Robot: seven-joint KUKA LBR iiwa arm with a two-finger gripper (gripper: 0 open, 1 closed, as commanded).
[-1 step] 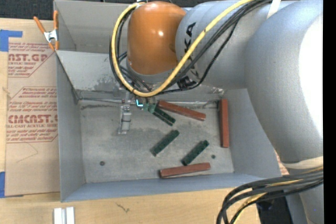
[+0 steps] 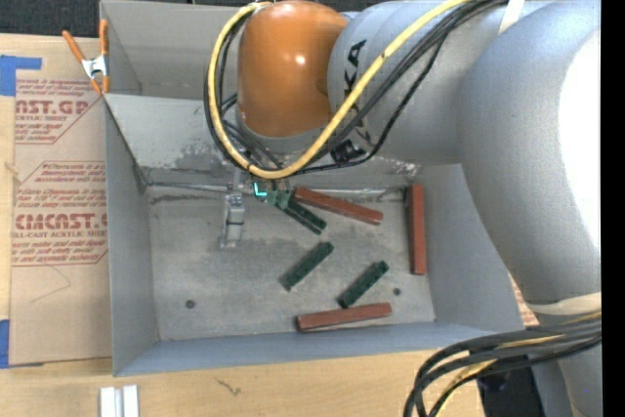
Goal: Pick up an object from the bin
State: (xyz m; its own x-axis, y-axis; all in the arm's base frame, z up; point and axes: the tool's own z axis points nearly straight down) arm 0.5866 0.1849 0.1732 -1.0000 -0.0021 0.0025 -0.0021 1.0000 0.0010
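One dark green flat stick [image 2: 303, 213], the piece nearest the two-finger gripper [image 2: 232, 228], lies at the centre of the frame, just right of the gripper and below the arm's orange wrist cover [image 2: 283, 68]. The gripper hangs over bare floor of the grey metal bin [image 2: 190, 293]; whether it is open or shut cannot be told, and nothing shows in its hold. A long red-brown flat stick [image 2: 339, 207] lies just beside the green one, with four more green and red-brown sticks scattered lower right.
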